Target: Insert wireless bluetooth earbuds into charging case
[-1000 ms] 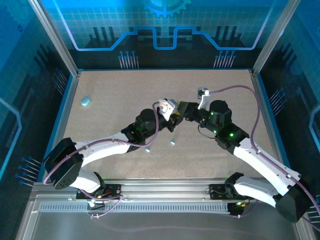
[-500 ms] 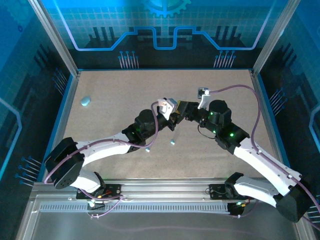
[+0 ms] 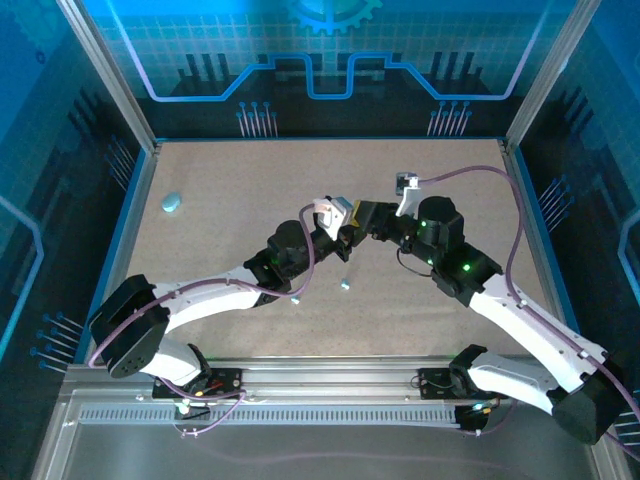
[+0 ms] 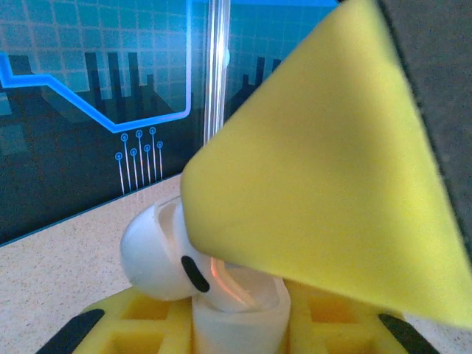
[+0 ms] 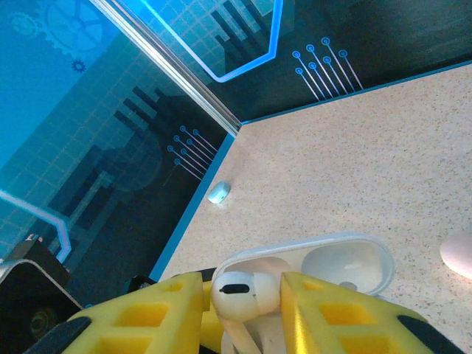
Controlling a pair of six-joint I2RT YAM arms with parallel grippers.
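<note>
White earbud [image 5: 243, 293] is up in the air mid-desk, crosswise between the yellow pads of my right pincer [image 3: 368, 222], which is part open around it. It sits right at the mouth of the open white charging case [image 5: 333, 262], touching it. From the left wrist view the bulb leans out left over the rim and the stem end points down into the well, so I judge it part-seated and tilted.

The left pincer [image 4: 237, 330] is closed around the case body from below, lid swung back. Both pincers are nose to nose; the right one is open around the bud, so the push down the stem axis is its job.

The desk [image 3: 220, 170] below is flat and speckled. Two light blue earbuds [image 3: 345, 284] lie loose just nearer me, and a light blue case [image 3: 172, 202] sits well apart at the far left. Plenty of room around.
</note>
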